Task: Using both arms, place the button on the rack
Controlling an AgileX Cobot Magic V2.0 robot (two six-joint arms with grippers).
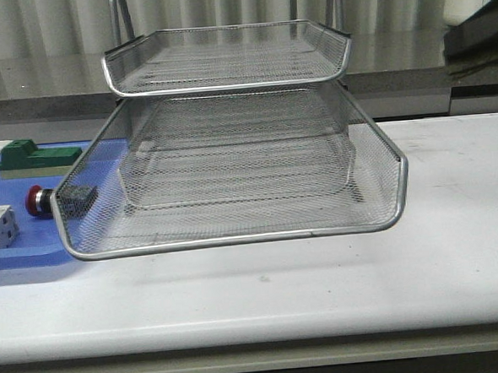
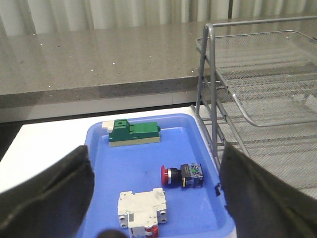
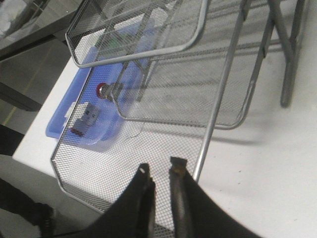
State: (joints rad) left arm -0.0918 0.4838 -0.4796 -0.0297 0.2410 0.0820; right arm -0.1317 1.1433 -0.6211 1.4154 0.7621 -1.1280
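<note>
The button (image 1: 40, 200), red head with a black body, lies on its side in the blue tray (image 1: 17, 264) at the left, just beside the rack's pulled-out lower tier (image 1: 235, 238). In the left wrist view my left gripper (image 2: 154, 148) is wide open and empty, above the tray and short of the button (image 2: 182, 176). The rack (image 2: 257, 119) stands right of the tray. In the right wrist view my right gripper (image 3: 161, 167) has a narrow gap between its fingers, holds nothing and hovers over the tier's mesh (image 3: 148, 144) near its rim. The button (image 3: 101, 90) shows through the mesh. Only my right arm shows in the front view.
The tray also holds a green block with a white end (image 2: 133, 133) at the far side and a white cube-like part (image 2: 142, 209) near the button. A grey counter ledge (image 1: 410, 58) runs behind the rack. White tabletop (image 1: 454, 225) lies right of the rack.
</note>
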